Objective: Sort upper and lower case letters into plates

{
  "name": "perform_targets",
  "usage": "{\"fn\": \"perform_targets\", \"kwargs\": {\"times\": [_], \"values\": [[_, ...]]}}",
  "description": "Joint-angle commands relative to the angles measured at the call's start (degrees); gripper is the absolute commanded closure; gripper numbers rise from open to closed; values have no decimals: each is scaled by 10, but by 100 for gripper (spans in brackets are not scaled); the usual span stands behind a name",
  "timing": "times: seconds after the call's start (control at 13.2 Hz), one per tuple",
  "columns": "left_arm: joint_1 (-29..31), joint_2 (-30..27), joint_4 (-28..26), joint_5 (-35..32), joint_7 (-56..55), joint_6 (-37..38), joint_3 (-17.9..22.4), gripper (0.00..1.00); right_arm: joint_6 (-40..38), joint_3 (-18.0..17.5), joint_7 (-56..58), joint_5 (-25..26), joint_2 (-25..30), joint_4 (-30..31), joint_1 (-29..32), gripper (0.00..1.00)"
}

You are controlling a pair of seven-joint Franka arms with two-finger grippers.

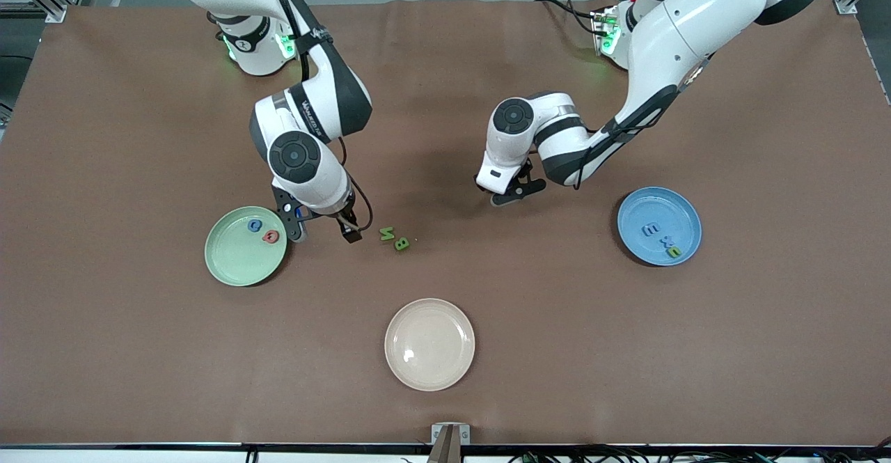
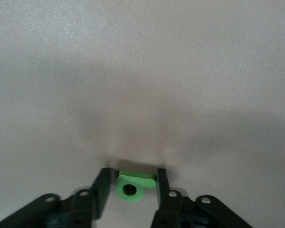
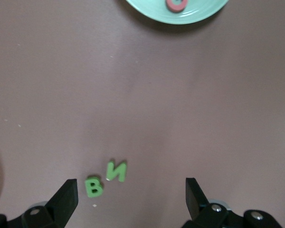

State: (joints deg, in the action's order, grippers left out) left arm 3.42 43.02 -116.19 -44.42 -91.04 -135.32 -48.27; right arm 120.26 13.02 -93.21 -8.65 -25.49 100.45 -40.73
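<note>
My left gripper [image 1: 511, 195] is low at the table's middle, toward the left arm's end, closing on a small green letter [image 2: 130, 187] with a round hole. That letter is hidden in the front view. My right gripper [image 1: 324, 234] hangs open and empty between the mint green plate [image 1: 230, 261] and two green letters, an N [image 1: 387, 233] and a B [image 1: 401, 244], lying on the cloth. The mint plate holds a blue letter [image 1: 255, 225] and a red letter [image 1: 270, 237]. The sky blue plate [image 1: 640, 205] holds two blue letters [image 1: 651, 229] and a green one [image 1: 674, 252].
A cream-beige plate [image 1: 429, 344] sits empty nearer the front camera, at the middle of the table. The brown cloth [image 1: 139, 170] covers the whole table. The right wrist view shows the B [image 3: 92, 186], the N [image 3: 117, 171] and the mint plate's rim [image 3: 180, 14].
</note>
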Motion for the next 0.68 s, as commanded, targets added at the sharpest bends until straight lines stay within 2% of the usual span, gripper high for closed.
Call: {"fn": "perform_targets", "kwargs": {"times": [0.0,0.08,0.15,0.3,0.61], "values": [[-7,12,8,-9,-5,-3,10,78,95,-3,-18,2,-14,42,3,0],[-7,11,8,-9,-5,-3,11,89,120,-4,-19,1,-31,41,4,0],[-5,8,8,-9,-4,-1,11,96,139,-4,-22,0,-48,41,2,0],[17,-20,9,-9,-5,12,10,98,175,-4,-23,-7,-80,38,-5,0],[73,-89,8,-9,5,63,7,98,176,-4,-23,-11,-114,26,-22,0]]}}
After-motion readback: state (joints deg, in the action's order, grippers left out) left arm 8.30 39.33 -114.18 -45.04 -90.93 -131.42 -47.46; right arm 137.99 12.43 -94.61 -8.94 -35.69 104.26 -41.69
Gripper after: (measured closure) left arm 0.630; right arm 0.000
